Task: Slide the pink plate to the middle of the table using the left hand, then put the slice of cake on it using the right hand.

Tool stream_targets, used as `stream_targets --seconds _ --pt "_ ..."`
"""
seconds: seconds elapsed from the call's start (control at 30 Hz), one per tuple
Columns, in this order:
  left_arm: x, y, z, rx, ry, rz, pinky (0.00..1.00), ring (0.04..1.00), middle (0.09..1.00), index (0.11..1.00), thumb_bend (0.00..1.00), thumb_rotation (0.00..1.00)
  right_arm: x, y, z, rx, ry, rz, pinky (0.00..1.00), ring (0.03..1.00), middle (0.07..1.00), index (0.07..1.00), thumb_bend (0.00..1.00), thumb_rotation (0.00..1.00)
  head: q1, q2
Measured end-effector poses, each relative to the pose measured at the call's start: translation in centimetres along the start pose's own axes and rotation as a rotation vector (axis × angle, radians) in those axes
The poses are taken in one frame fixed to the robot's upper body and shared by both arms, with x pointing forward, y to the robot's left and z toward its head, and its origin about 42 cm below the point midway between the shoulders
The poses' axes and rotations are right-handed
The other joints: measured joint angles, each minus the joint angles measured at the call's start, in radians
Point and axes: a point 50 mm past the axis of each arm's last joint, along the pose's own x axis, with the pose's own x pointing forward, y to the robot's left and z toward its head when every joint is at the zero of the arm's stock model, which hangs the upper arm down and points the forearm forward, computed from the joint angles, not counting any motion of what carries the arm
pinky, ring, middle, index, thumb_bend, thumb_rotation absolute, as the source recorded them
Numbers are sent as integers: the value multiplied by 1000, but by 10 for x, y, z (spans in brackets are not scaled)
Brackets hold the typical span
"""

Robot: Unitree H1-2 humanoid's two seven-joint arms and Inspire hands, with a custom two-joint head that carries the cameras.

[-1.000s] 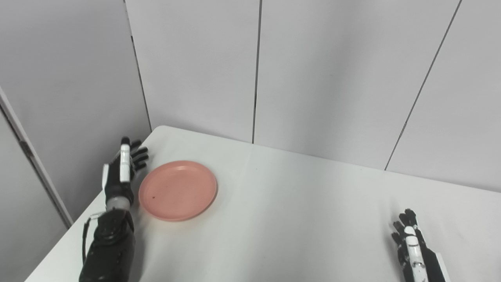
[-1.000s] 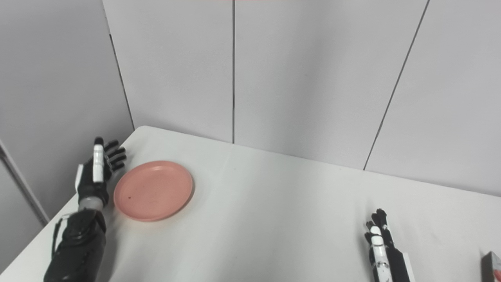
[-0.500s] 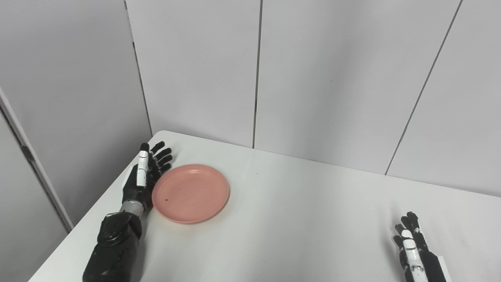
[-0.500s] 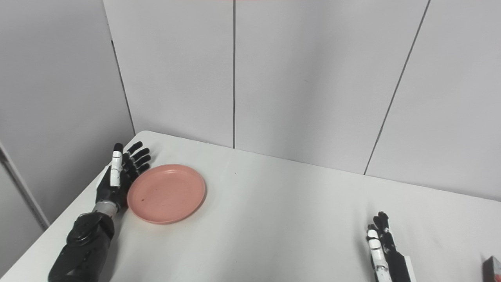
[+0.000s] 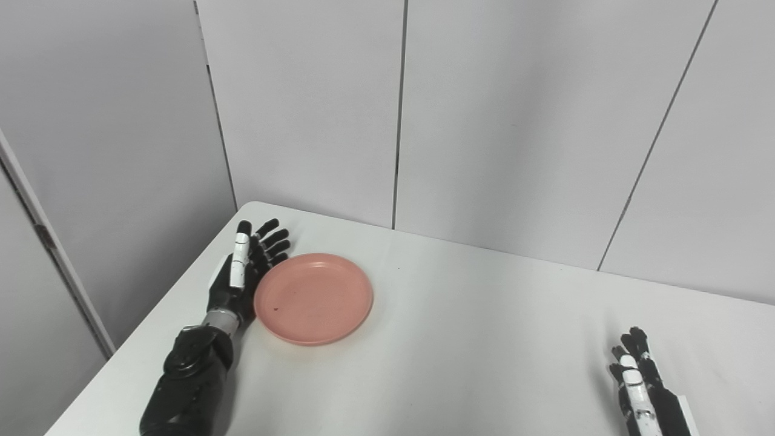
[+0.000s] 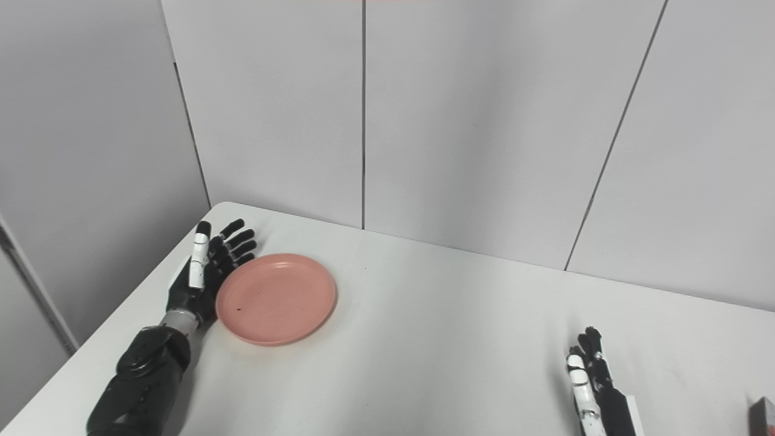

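White table (image 5: 460, 339), bare pink plate (image 5: 313, 298)

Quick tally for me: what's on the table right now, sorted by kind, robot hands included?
Pink plate: 1
Robot hands: 2, the left hand against the plate's left rim and the right hand at the near right
Dark object cut off at the right edge, too little shown to identify: 1
Total: 4

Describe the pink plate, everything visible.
The pink plate is round and shallow with a low raised rim, matte, plastic-looking, empty apart from a small dark speck left of its centre. It lies flat on the white table, toward the left side, not yet in the middle. The left robot hand, open and edge-on, sits against its left rim.
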Motion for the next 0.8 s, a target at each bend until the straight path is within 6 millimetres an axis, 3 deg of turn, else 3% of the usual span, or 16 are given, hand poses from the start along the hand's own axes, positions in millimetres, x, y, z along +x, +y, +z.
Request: stream_targets --seconds 0.27,0.47,0.8 --pt "5 -42 -14 -77 9 -109 833 832 829 817 832 987 -1 -2 -9 -4 25 -4 1000 1000 1000 1000 238 707 -17 9" --pt "4 -74 -24 -90 23 -186 843 870 863 848 813 989 -1 -3 -10 -4 24 -3 1000 1000 1000 1000 293 732 -25 12" --pt "-4 -106 -32 -86 26 -231 892 895 885 881 809 1000 5 -3 -12 -7 -15 -7 1000 1000 1000 1000 381 685 -83 35"
